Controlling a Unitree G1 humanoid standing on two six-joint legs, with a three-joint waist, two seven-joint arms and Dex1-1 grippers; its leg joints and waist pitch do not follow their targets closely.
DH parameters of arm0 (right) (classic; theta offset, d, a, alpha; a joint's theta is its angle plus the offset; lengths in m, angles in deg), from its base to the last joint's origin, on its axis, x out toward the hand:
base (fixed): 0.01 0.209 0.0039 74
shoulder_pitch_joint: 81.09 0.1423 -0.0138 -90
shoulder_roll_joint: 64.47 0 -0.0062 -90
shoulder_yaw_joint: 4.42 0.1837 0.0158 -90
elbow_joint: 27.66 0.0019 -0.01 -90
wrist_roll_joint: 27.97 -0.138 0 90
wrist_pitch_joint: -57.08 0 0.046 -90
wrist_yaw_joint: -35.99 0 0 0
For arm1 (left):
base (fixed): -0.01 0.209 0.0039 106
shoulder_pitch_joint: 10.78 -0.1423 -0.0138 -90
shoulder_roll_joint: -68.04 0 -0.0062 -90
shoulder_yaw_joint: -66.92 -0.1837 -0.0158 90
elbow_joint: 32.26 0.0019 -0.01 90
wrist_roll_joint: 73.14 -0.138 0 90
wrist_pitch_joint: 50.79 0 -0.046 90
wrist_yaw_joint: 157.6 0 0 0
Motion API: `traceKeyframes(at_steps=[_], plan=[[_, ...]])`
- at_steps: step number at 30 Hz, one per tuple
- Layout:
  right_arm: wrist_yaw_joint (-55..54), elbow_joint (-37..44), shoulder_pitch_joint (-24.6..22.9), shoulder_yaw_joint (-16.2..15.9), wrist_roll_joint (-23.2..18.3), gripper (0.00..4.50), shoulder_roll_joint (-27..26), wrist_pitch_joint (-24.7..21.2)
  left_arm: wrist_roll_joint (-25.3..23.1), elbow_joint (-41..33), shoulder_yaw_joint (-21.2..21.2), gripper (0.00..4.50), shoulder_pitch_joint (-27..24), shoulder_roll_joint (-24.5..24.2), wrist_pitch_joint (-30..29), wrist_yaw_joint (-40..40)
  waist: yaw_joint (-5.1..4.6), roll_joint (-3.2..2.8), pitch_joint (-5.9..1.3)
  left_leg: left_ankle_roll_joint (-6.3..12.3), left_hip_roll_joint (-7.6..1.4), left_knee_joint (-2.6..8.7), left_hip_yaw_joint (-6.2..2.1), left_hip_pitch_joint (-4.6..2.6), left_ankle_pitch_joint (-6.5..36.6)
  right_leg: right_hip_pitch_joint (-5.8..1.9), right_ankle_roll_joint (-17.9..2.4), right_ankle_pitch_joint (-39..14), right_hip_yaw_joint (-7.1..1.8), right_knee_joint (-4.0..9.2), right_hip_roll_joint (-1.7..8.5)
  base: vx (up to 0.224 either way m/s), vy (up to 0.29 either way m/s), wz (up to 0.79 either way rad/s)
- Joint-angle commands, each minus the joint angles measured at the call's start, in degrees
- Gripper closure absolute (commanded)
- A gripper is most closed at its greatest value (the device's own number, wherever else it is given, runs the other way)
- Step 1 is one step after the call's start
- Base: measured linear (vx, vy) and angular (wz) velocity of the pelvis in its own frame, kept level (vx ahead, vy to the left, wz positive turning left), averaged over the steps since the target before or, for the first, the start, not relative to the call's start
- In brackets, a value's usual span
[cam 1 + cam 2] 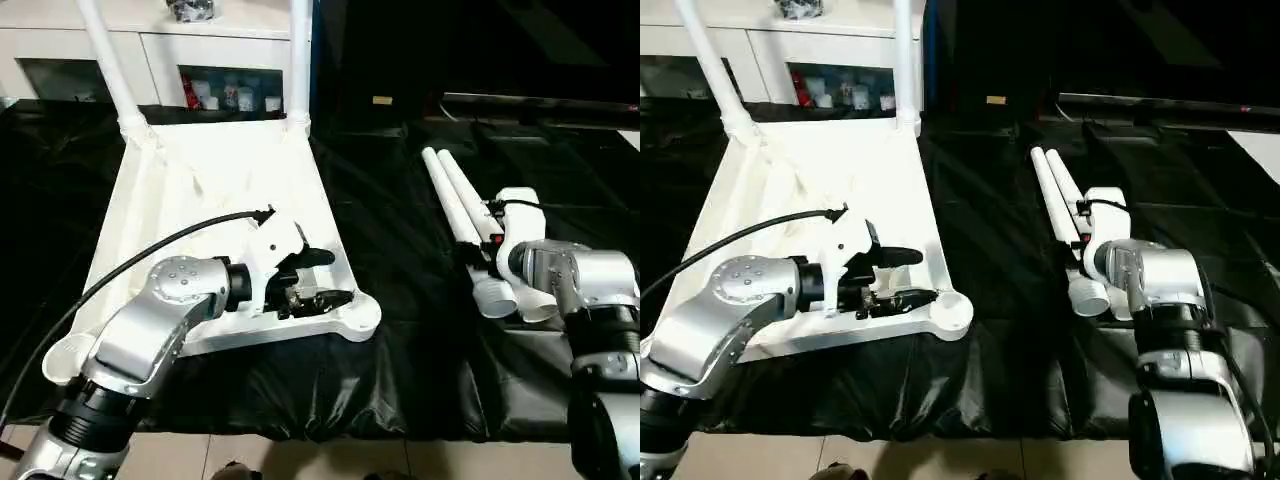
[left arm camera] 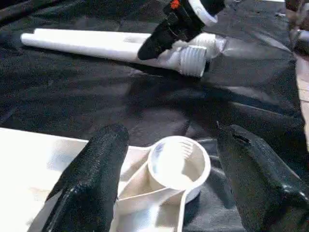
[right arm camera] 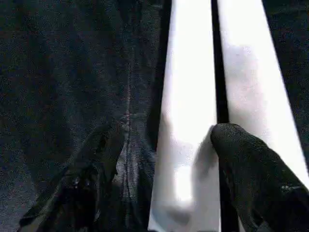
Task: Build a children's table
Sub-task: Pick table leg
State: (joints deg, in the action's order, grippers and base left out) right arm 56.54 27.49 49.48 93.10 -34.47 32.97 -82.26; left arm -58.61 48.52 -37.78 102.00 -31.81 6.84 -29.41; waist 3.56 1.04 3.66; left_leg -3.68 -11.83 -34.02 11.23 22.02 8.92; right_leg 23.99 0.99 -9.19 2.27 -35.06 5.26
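Where black sheet (image 1: 400, 250) spreads, cabinet (image 1: 150, 50) behind.

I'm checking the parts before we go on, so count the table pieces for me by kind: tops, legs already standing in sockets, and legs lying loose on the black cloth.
Table top: 1
Legs standing in the far corner sockets: 2, one and another
Loose legs lying side by side on the black cloth: 2, one and the other
Total: 5 pieces
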Motion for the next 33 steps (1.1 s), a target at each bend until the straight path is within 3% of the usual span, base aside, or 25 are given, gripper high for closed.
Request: traceKeyframes(at_steps=[1, 13, 14, 17, 18, 23, 24, 33], plan=[[0.7, -1.4, 0.9, 0.0, 0.1, 1.18, 0.6, 0.3, 0.4, -0.9, -0.7, 1.15, 0.4, -0.4, -0.5, -0.7, 0.30, 0.13, -4.39, -3.06, -0.25, 3.65, -0.29, -1.23, 15.5, -2.47, -9.8, -17.3, -1.22, 4.14, 1.42, 0.000, 0.000, 0.00], [4.3, -8.6, 2.9, -0.7, -1.0, 1.18, -0.2, 0.7, 0.7, -1.3, -0.6, 1.15, 0.9, -1.1, -1.0, -1.1, 0.34, 0.03, -4.41, -2.83, -0.35, 3.60, -0.32, -1.28, 16.1, -2.52, -10.6, -17.3, -1.14, 4.07, 1.45, 0.000, 0.000, 0.00], [4.6, -8.7, 2.9, -0.8, -1.1, 1.47, -0.1, 0.6, 0.8, -1.3, -0.6, 1.08, 0.9, -1.1, -1.0, -1.1, 0.34, 0.03, -4.41, -2.83, -0.35, 3.60, -0.32, -1.28, 16.1, -2.52, -10.6, -17.3, -1.14, 4.07, 1.45, 0.000, 0.000, 0.00], [5.9, -10.2, 3.6, -2.1, -0.6, 1.57, 0.1, -0.2, 1.3, -1.5, -0.5, 1.08, 0.9, -1.1, -1.2, -1.2, 0.34, 0.09, -4.38, -2.82, -0.36, 3.64, -0.36, -1.17, 15.9, -2.59, -10.8, -17.1, -1.09, 3.98, 1.46, 0.000, 0.000, 0.00], [6.1, -11.3, 3.9, -2.5, -0.2, 1.80, 0.2, -0.1, 1.3, -1.5, -0.4, 1.08, 1.0, -1.1, -1.2, -1.3, 0.36, 0.07, -4.45, -2.87, -0.37, 3.59, -0.35, -1.21, 15.9, -2.58, -10.9, -17.2, -1.10, 3.95, 1.50, 0.000, 0.000, 0.00], [5.3, -13.1, 4.4, -1.8, 0.0, 2.12, 0.2, 0.7, 0.6, -0.7, -0.4, 1.08, 1.4, -0.8, -0.6, -0.6, 0.35, 0.07, -4.30, -3.20, -0.36, 3.59, -0.37, -1.30, 17.1, -2.39, -10.3, -19.5, -1.10, 4.24, 1.54, 0.000, 0.000, 0.00], [5.4, -13.3, 4.5, -1.7, -0.2, 2.35, 0.2, 0.7, 0.2, -0.2, -0.4, 1.08, 1.7, -0.8, -0.2, -0.3, 0.32, 0.08, -4.29, -3.25, -0.37, 3.61, -0.39, -1.30, 17.3, -2.36, -10.2, -19.6, -1.10, 4.23, 1.50, 0.000, 0.000, 0.00], [6.1, -14.6, 4.9, 0.1, -1.7, 2.59, -0.2, 2.3, -1.5, 2.2, 0.5, 1.08, 3.1, 1.1, 1.7, 3.5, 0.40, 0.24, -4.30, -3.32, -0.35, 3.63, -0.51, -1.23, 17.9, -2.37, -9.7, -20.6, -1.01, 4.35, 1.57, 0.000, 0.000, 0.00]])
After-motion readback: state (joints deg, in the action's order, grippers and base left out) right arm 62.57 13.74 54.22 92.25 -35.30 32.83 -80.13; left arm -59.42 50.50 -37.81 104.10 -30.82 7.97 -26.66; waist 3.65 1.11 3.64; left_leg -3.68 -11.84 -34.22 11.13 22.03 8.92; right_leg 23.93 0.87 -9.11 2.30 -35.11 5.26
